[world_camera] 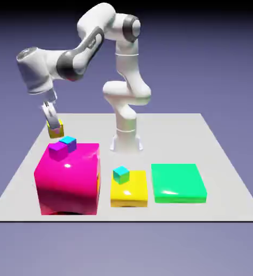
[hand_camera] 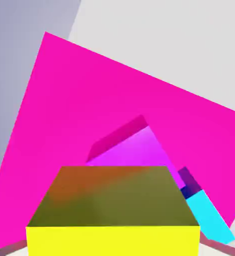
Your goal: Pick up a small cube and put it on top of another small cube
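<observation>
Claw: closed on the small yellow cube [world_camera: 55, 129], its fingers pressed to two opposite sides; the claw [world_camera: 54, 125] hangs above the far edge of the pink block, at the exterior view's left.
Small yellow cube: held in the air, above the level of the pink block's top; in the hand view it fills the bottom middle, bright yellow on one face and dark olive with an orange-brown patch on another.
Arm: white with grey joints, rising from its base [world_camera: 126, 144] at the far side of the desk [world_camera: 166, 137] and bending over to the exterior view's left, the hand [world_camera: 35, 70] pointing down at a tilt.
Pink block: large and glossy [world_camera: 69, 178], standing on the desk at the exterior view's left, two small cubes on its top.
Purple cube: on the pink block [world_camera: 58, 150], near its far edge.
Blue cube: on the pink block too [world_camera: 68, 143], right beside the purple one; its lit face looks cyan in the hand view.
Flat yellow block: on the desk [world_camera: 128, 195], between the pink and green blocks.
Cyan-green cube: on the flat yellow block [world_camera: 121, 175], toward its far left corner in the exterior view.
Green block: wide, flat and shiny [world_camera: 178, 183], on the desk at the exterior view's right.
</observation>
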Motion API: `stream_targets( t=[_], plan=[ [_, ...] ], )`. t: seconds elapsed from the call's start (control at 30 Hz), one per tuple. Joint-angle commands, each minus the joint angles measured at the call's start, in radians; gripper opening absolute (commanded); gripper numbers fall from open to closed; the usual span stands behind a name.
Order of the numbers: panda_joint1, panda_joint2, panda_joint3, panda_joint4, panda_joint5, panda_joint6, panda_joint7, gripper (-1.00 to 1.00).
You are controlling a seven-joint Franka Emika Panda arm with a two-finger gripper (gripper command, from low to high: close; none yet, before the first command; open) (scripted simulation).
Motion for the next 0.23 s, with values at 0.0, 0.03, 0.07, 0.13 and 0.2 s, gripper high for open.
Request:
stream_targets(
  t=[0.0,0.03,0.07,0.13,0.2],
  plan=[
    [0.027,0.000,0.000,-0.002,-0.003,0.001,0.001,-1.00],
    [0.027,0.000,0.000,-0.002,-0.003,0.001,0.001,-1.00],
    [0.027,0.000,0.000,-0.002,-0.003,0.001,0.001,-1.00],
    [0.027,0.000,0.000,-0.002,-0.003,0.001,0.001,1.00],
    [0.024,-0.017,-0.003,0.068,-0.011,-0.085,0.008,1.00]
  ],
)
